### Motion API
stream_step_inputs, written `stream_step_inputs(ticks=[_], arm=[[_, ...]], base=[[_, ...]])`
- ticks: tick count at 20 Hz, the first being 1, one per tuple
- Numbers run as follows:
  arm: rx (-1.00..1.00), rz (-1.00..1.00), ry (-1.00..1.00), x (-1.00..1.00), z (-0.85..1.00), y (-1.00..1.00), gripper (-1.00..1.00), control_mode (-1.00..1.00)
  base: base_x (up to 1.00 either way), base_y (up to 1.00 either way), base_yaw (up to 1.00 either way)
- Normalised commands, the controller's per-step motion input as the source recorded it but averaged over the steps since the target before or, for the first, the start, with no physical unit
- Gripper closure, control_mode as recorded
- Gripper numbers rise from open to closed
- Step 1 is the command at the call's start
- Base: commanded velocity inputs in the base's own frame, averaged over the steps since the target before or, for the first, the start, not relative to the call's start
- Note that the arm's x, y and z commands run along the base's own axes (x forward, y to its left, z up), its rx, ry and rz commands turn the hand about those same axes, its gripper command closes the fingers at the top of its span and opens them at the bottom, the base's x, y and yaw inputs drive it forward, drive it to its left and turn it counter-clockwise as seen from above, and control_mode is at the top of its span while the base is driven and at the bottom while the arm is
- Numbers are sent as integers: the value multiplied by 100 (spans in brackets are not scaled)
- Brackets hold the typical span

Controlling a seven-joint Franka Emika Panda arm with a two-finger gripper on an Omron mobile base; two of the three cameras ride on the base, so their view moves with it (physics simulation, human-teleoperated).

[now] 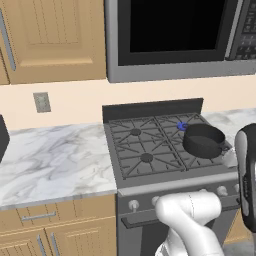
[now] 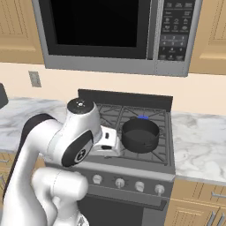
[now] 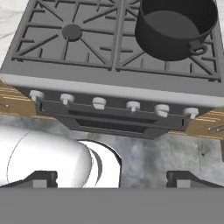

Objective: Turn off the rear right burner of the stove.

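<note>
The stove (image 1: pixel 150 172) is a dark grey gas range with grates and a row of round silver knobs (image 3: pixel 99 103) on its front strip. A small blue flame marks the rear right burner (image 1: pixel 182 126), also seen behind the pot as the lit burner (image 2: pixel 142 117). A dark pot (image 1: pixel 202 140) stands on the front right grate, just in front of that flame. My gripper (image 3: pixel 112 179) hangs in the air above and in front of the knob strip, open, its fingertips (image 3: pixel 42 178) wide apart with nothing between them. In the hand view the rear right burner is out of frame.
A steel microwave (image 1: pixel 170 40) hangs over the stove. Marble counters run to the left (image 1: pixel 55 160) and right (image 2: pixel 198 150), with wooden cabinets (image 1: pixel 55 40) above and drawers below. A dark object (image 1: pixel 2 136) sits at the far left counter edge. My own arm (image 2: pixel 66 145) crosses the stove's front left.
</note>
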Motion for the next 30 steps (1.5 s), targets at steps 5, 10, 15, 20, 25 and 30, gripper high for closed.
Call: stream_step_inputs(ticks=[5, 10, 15, 20, 25, 30], arm=[[0, 5, 0, -43, -20, -64, -100, -100], [0, 5, 0, -43, -20, -63, -100, -100], [0, 7, -3, -37, -25, -62, -100, -100], [-5, 23, -13, -7, -32, -17, -100, -100], [-19, 39, -34, 4, -71, 7, -100, -100], [-26, 34, -44, 8, -57, 21, -100, -100]], base=[[0, 0, 0], [0, 0, 0], [0, 0, 0], [0, 0, 0], [0, 0, 0], [0, 0, 0]])
